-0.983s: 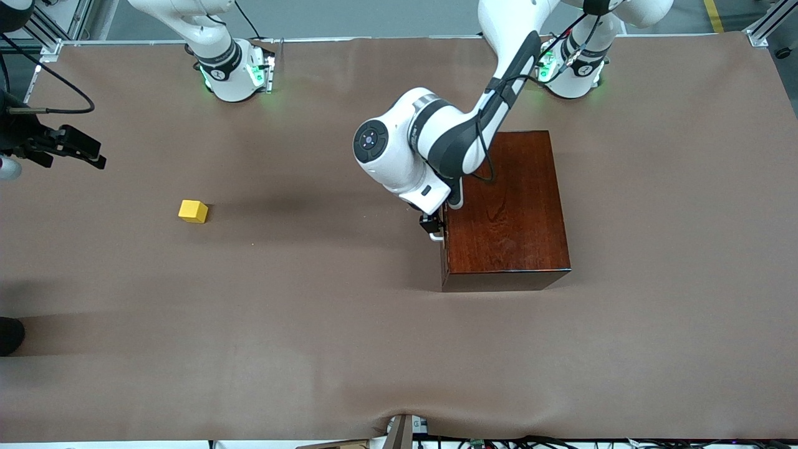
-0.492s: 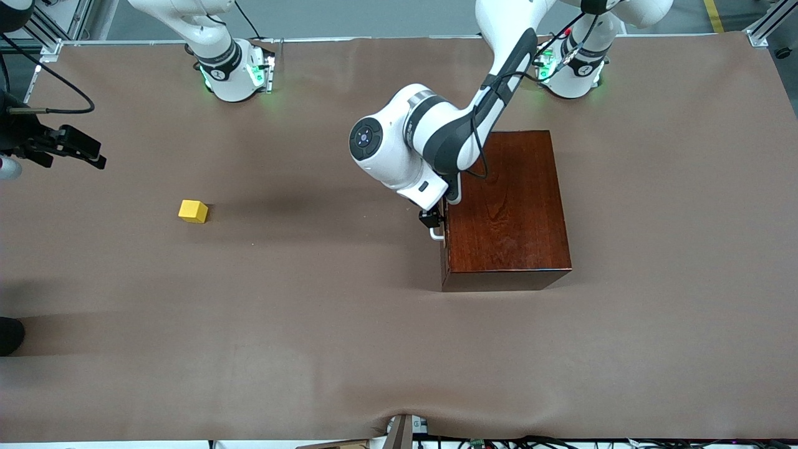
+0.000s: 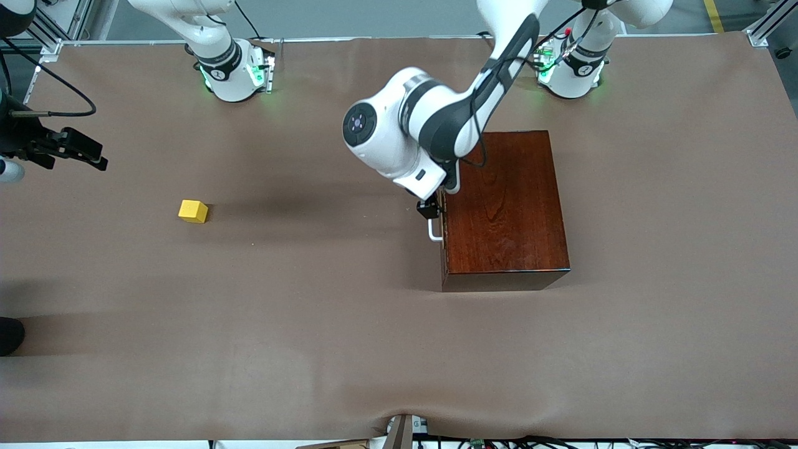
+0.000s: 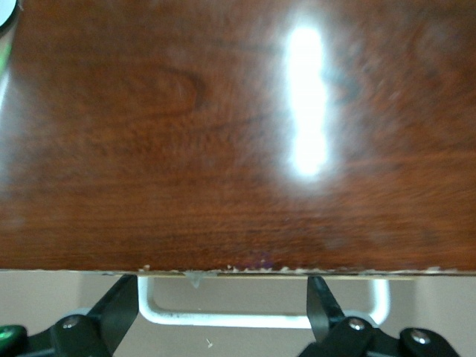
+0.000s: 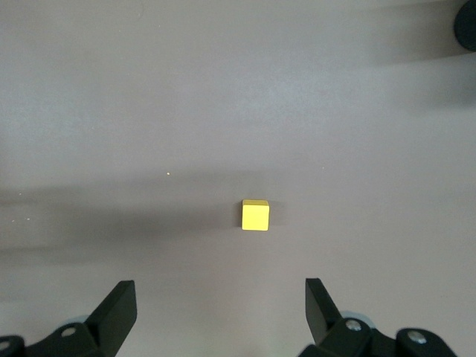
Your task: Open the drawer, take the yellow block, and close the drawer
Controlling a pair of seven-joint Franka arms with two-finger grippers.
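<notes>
The drawer (image 3: 444,252) is shut flush in the mahogany box (image 3: 506,206), and its white handle (image 3: 434,232) faces the right arm's end of the table. My left gripper (image 3: 429,210) is open and empty just above the handle. In the left wrist view its fingers (image 4: 119,312) stand apart over the handle bar (image 4: 260,318), below the box top (image 4: 238,134). The yellow block (image 3: 192,211) lies on the bare table toward the right arm's end. My right gripper (image 3: 87,154) is open and empty, high over the table's end; its wrist view shows the block (image 5: 255,215) below.
The brown table cover (image 3: 312,324) is bare around the box and block. The arm bases (image 3: 234,72) stand at the edge farthest from the front camera. A dark object (image 3: 9,333) sits at the table's edge at the right arm's end.
My left gripper has risen off the handle, and more of the white bar shows now. The drawer stays shut. The block and the right gripper have not moved.
</notes>
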